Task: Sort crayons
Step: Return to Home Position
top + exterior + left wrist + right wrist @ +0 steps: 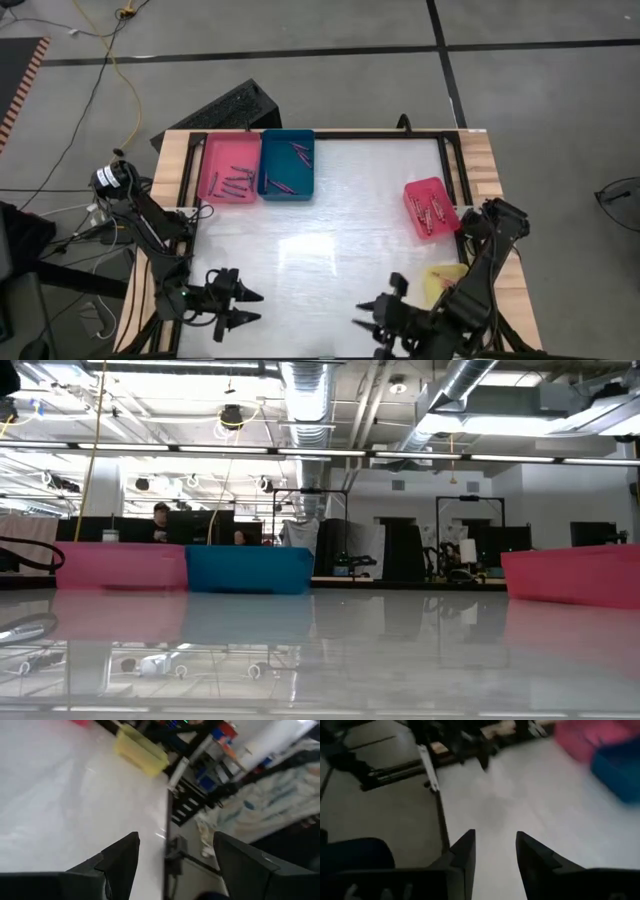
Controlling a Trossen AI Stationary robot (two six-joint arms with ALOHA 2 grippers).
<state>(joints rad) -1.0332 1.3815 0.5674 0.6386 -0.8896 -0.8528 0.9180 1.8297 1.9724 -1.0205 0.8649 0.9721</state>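
Crayons lie in three trays: grey-blue and dark ones (pixel 235 182) in the pink tray (pixel 212 165), red and pink ones (pixel 299 152) in the blue tray (pixel 287 190), and several (pixel 432 210) in the red tray (pixel 416 190). The yellow tray (pixel 445 272) is half hidden under my right arm. Near the table's front left, my left gripper (pixel 258 307) stands open and holds nothing (pixel 176 837). My right gripper (pixel 357 314), near the front edge right of centre, is raised above the table. It is open with nothing between its fingers (pixel 495 834).
The pink tray (pixel 120 567) and blue tray (pixel 250 569) stand side by side at the far left, and the red tray (pixel 575 575) at the right edge. The glossy white tabletop (pixel 330 230) spreads between them. The yellow tray (pixel 142 752) sits at the near right corner.
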